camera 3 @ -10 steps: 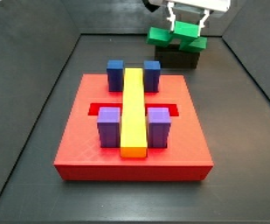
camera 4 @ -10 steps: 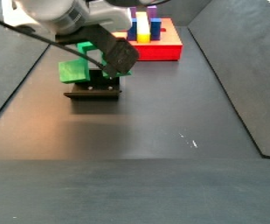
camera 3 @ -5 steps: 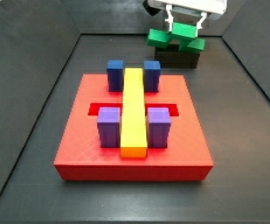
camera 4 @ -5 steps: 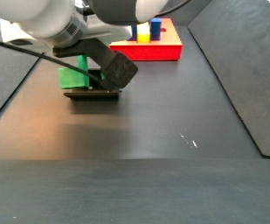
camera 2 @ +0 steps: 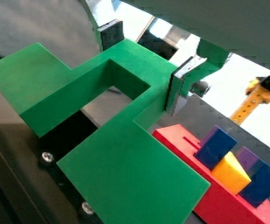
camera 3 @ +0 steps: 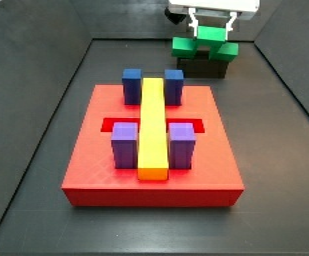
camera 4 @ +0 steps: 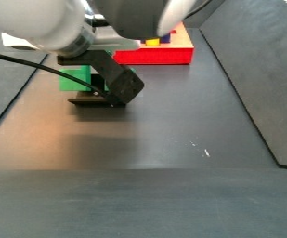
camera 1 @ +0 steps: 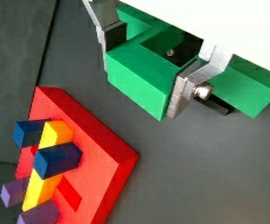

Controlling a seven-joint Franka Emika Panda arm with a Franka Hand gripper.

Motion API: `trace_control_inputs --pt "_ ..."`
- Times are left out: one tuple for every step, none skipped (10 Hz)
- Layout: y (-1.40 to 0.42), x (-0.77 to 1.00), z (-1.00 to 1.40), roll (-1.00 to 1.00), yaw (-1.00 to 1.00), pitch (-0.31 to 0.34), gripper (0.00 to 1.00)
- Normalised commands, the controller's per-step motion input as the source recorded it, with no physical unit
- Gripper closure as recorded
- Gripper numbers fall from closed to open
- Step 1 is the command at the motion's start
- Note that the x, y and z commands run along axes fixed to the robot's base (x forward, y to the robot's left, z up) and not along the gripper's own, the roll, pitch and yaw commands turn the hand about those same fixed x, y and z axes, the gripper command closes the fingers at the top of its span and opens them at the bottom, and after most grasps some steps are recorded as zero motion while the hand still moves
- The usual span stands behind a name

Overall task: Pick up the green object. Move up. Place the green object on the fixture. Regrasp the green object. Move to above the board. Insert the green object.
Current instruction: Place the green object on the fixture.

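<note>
The green object [camera 3: 204, 45] sits on the dark fixture [camera 3: 204, 66] behind the board [camera 3: 103, 170], clear of the back wall. My gripper [camera 3: 213, 22] comes down on it from above. In both wrist views the silver fingers [camera 1: 186, 91] press on the two sides of its raised centre, so the gripper [camera 1: 148, 63] is shut on the green object [camera 1: 143, 79]. A side lobe [camera 2: 55, 74] spreads wide over the fixture [camera 2: 55, 140]. In a side view the arm's dark head hides most of the green object [camera 4: 73, 76] on the fixture [camera 4: 98, 98].
The red board carries a long yellow bar [camera 3: 153, 125], two blue blocks [camera 3: 133, 85] and two purple blocks [camera 3: 123, 145]. Black walls close in the dark floor at the back and sides. A black cable [camera 4: 21, 58] trails from the arm. A yellow-black device [camera 2: 262, 92] stands beyond the board.
The gripper has turned the green object, which was tilted at the fixture a second ago and now lies level on it.
</note>
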Motion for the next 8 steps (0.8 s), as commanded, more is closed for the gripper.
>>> trace_control_inputs --pt "0.00 0.00 0.01 0.29 0.09 -0.209 1.00" --pt "-0.07 0.00 0.00 1.00 0.03 0.051 1.00" --pt "-0.14 0.10 0.00 1.00 0.10 0.249 1.00" --pt "-0.08 0.25 -0.08 0.89 0.15 0.331 1.00" --pt "-0.08 0.00 0.00 0.52 0.13 0.140 1.00" --pt "-0.11 -0.04 -0.16 0.16 0.18 0.000 1.00" --pt "-0.12 -0.10 -0.19 0.00 0.18 -0.163 1.00" --pt "-0.11 -0.10 -0.19 -0.13 0.17 -0.294 1.00"
